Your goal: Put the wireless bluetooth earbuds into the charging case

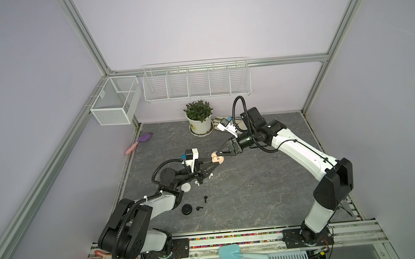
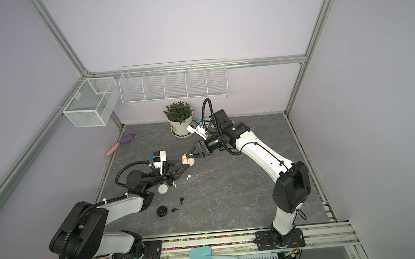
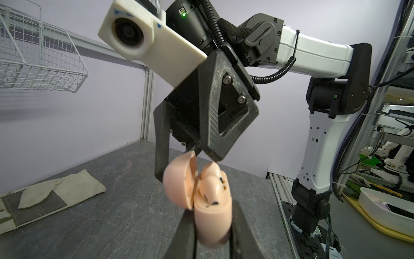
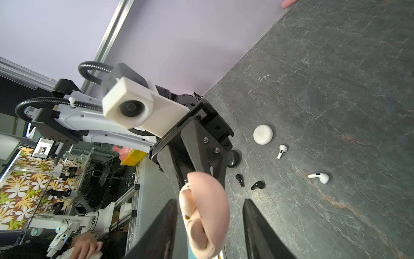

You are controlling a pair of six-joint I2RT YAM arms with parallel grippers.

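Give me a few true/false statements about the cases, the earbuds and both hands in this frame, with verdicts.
1. The left hand holds the peach case above the table. True.
2. The peach case's lid is shut. False: it stands open.
3. Two black earbuds lie on the table near the black case. True.
4. The right hand grips the white case. False: the white case lies on the table, and the right hand is open at the peach case's lid.
5. Both white earbuds sit inside the white case. False: they lie loose on the table.
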